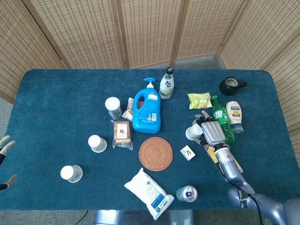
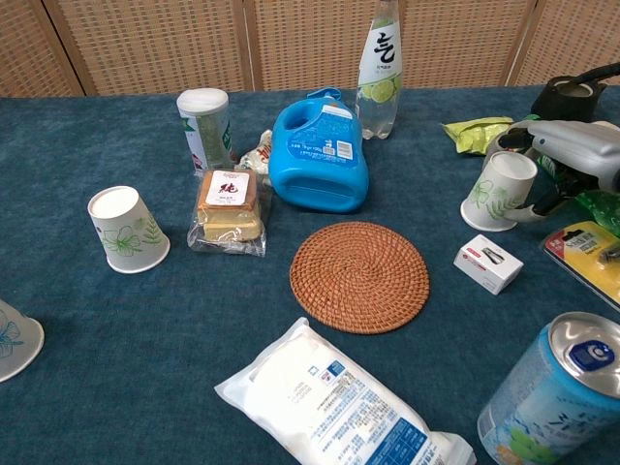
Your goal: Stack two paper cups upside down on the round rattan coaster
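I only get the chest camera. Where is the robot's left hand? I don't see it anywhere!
Observer: In the head view the left hand is off the table's left edge, fingers apart, holding nothing.
Operator: What's hiding behind the right hand?
Observer: A mayonnaise bottle lies just beyond the green bottle, on the side away from the right hand, which holds the paper cup.
Operator: Is that thing cut off at my left edge a cup too?
Observer: Yes. From above the third cup shows whole, alone near the table's front left corner.
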